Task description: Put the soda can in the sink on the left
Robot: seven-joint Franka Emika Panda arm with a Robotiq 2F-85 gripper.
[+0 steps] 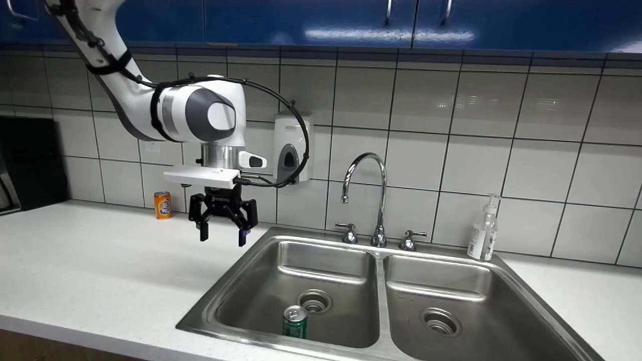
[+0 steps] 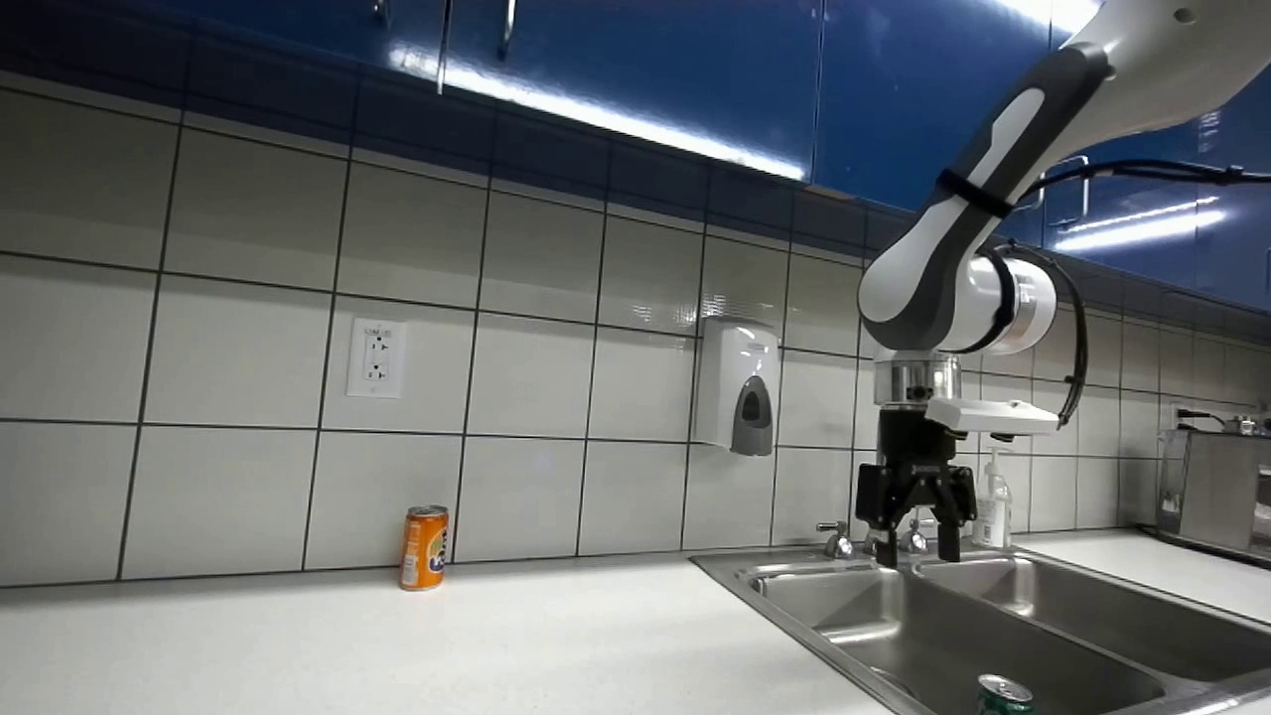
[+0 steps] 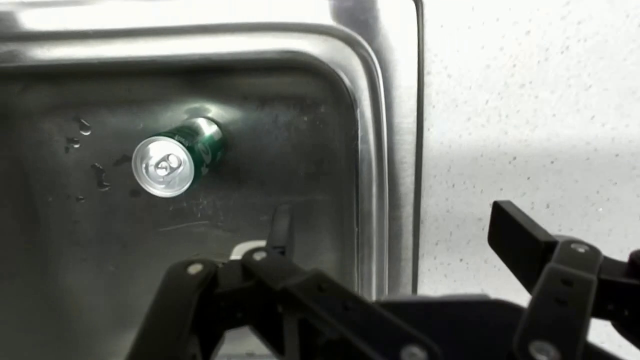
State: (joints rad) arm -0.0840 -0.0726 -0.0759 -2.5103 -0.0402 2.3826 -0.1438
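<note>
A green soda can [image 1: 295, 323] stands upright in the left basin [image 1: 261, 296] of the steel sink, near its front side and close to the drain. Only its top part shows at the bottom edge of an exterior view [image 2: 1003, 697]. In the wrist view the can [image 3: 200, 145] stands apart from my fingers. An orange soda can [image 1: 162, 205] stands upright on the counter against the tiled wall; it also shows in an exterior view [image 2: 424, 548] and is out of the wrist view. My gripper [image 1: 223, 238] is open and empty, raised above the sink's left edge [image 3: 391, 215].
The right basin [image 1: 446, 296] lies past the divider. A tall faucet [image 1: 381, 200] with two handles rises behind the sink. A clear soap bottle [image 1: 484, 230] stands at the back right corner. A wall dispenser [image 1: 291, 145] hangs behind the arm. Blue cabinets [image 1: 311, 20] are overhead.
</note>
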